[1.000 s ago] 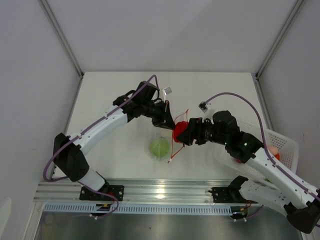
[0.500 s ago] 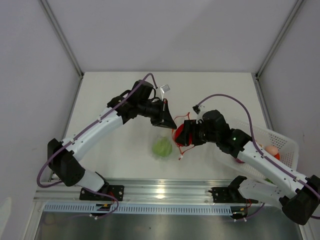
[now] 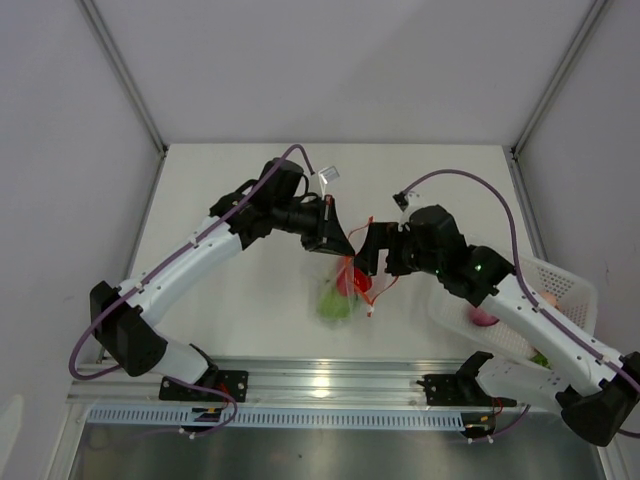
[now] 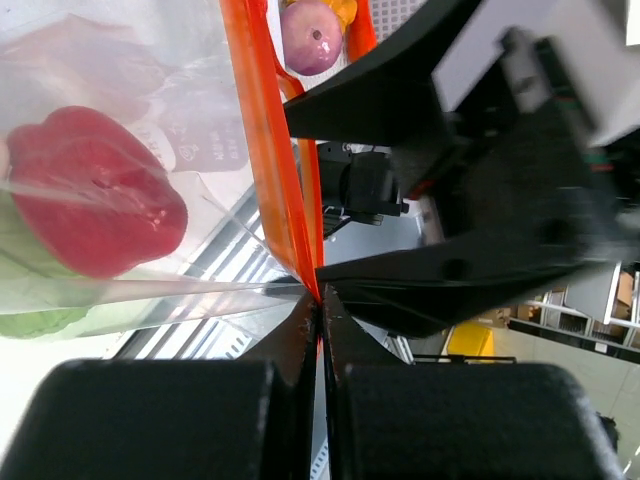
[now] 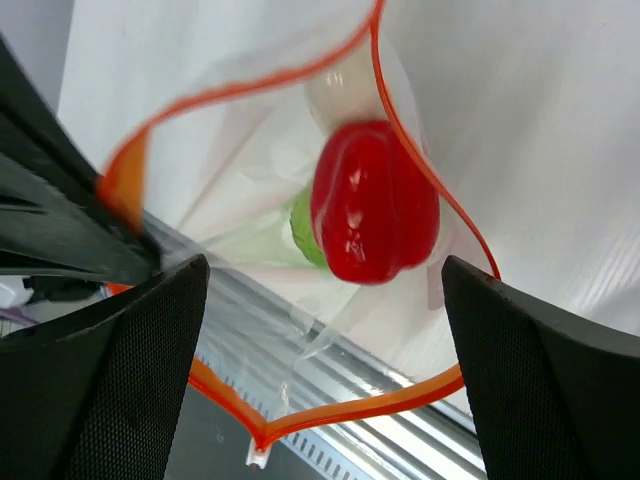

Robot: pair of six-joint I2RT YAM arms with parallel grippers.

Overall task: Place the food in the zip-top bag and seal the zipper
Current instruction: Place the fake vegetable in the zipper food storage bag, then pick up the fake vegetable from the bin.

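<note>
The clear zip-top bag (image 3: pixel 340 292) hangs open from my left gripper (image 3: pixel 336 243), whose jaws are shut on the red-orange zipper (image 4: pixel 283 190) partway along one side (image 4: pixel 318 296). Inside the bag lie the red pepper (image 5: pixel 375 200), the green round fruit (image 5: pixel 303 236) and the white radish (image 5: pixel 340 95). My right gripper (image 3: pixel 372 250) hovers just above the bag's mouth, its fingers (image 5: pixel 110 370) spread wide with nothing between them. The zipper rim (image 5: pixel 340 415) gapes open in a loop. A pink food piece (image 3: pixel 483 318) sits in the basket to the right.
A white perforated basket (image 3: pixel 565 285) stands at the right table edge, under my right arm, holding the pink piece (image 4: pixel 313 35) and an orange-yellow one (image 4: pixel 346 10). The aluminium rail (image 3: pixel 320 385) runs along the near edge. The two grippers are close together.
The right gripper let go of the red pepper, which dropped into the bag beside the green fruit. Its jaws opened wide and it drew back slightly. The left gripper kept its hold.
</note>
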